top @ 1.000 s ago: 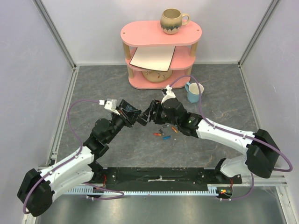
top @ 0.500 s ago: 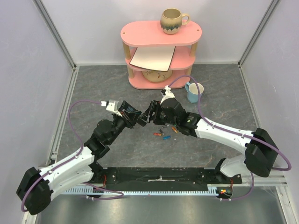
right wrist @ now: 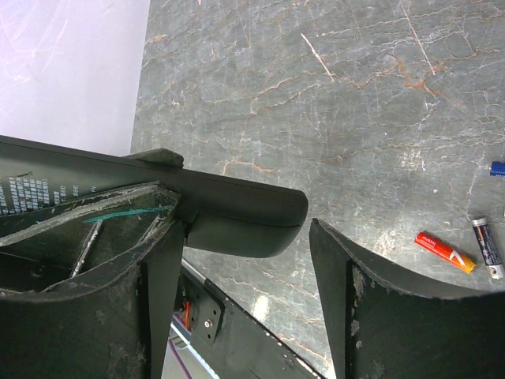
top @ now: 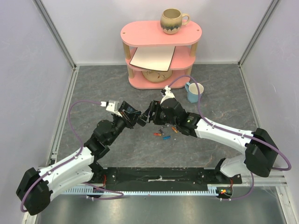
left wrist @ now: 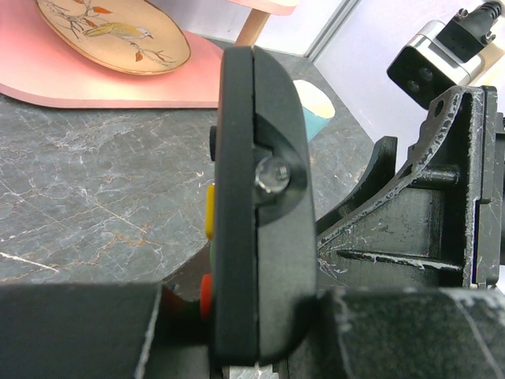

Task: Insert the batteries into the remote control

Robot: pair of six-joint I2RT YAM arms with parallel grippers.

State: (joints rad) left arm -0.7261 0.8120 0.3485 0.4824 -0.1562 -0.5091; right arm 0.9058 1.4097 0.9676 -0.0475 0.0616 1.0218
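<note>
The left end effector [left wrist: 252,335] clamps the remote [left wrist: 256,197]; its tip lies between the parted fingers of the right end effector [right wrist: 243,237], above the grey tabletop [right wrist: 316,95].

Left gripper [top: 137,120] and right gripper [top: 147,116] meet tip to tip mid-table; remote control [top: 142,118] between them, hard to separate from the black grippers. Batteries [top: 161,135] loose on table [top: 103,88] just beside right arm [top: 219,133]. Blue cup [top: 194,92] near pink shelf [top: 161,35].

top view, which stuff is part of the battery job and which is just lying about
Job: remote control, batteries.
Lying about: pink shelf, brown mug, white board, painted plate, blue cup.
</note>
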